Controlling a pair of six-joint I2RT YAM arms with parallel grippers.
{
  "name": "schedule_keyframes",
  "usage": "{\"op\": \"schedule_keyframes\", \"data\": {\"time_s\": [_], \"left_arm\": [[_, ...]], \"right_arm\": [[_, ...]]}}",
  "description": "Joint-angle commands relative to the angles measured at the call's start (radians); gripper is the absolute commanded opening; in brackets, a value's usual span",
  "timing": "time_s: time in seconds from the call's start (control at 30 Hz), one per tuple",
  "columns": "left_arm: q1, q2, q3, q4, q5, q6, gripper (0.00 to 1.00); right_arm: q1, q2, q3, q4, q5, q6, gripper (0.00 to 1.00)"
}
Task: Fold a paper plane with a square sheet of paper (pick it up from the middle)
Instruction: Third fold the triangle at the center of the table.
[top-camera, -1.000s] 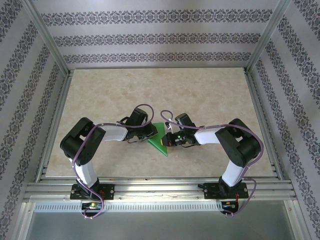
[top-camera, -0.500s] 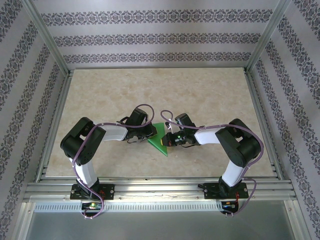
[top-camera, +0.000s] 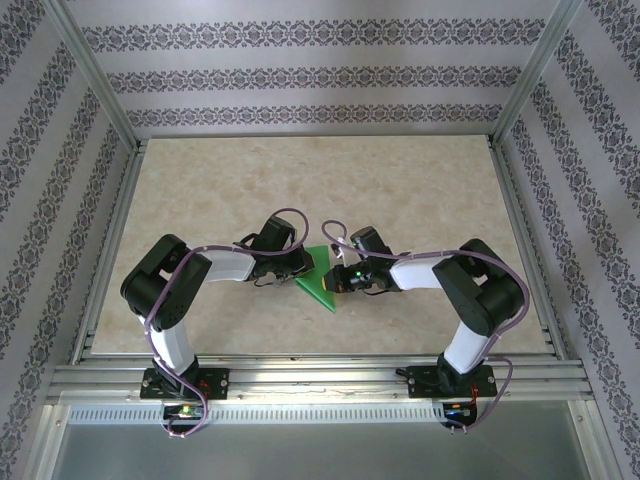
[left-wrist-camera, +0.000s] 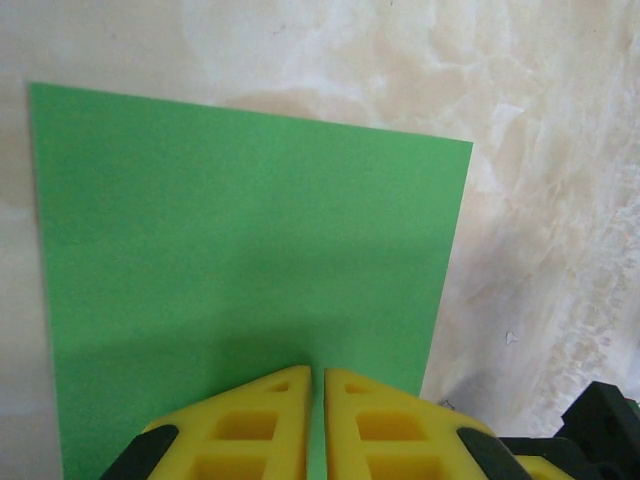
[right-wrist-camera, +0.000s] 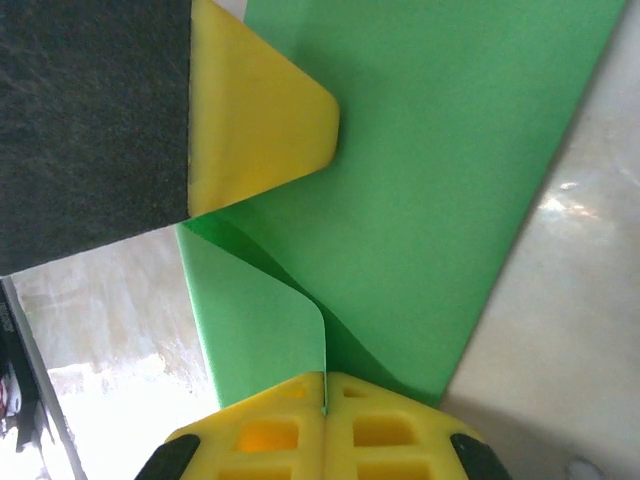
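- The square sheet of paper (top-camera: 320, 288) is found on the worktop (top-camera: 420, 190), midway between the left and right edges and nearer the near edge.
- The right gripper (right-wrist-camera: 323, 392) is closed on a raised, curled flap of the sheet, and the flap's edge is pinched between the yellow fingers.
- The left gripper (left-wrist-camera: 317, 392) is drawn narrow over the flat part of the sheet, with only a slit left between its fingers.
- The sheet is not pinched there.
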Motion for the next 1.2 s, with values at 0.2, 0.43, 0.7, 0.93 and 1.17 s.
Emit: {"op": "schedule_keyframes", "data": {"time_s": [0.2,0.43,0.7,0.93,1.17], "left_arm": [[0.001,0.027,0.007,-0.086,0.007,0.026,0.14],[0.002,0.03,0.004,-0.072,0.012,0.022,0.14],[0.002,0.031,0.011,-0.074,0.019,0.028,0.14],[0.001,0.032,0.022,-0.078,0.028,0.04,0.14],[0.002,0.018,0.062,-0.109,0.048,0.076,0.2]], "right_arm": [[0.002,0.001,0.001,-0.003,0.007,-0.022,0.0],[0.005,0.025,0.011,-0.006,-0.006,-0.022,0.0],[0.004,0.039,0.025,-0.017,-0.001,-0.027,0.0],[0.004,0.069,0.036,-0.045,0.004,-0.03,0.0],[0.005,0.074,0.037,-0.069,0.019,-0.032,0.0]]}}
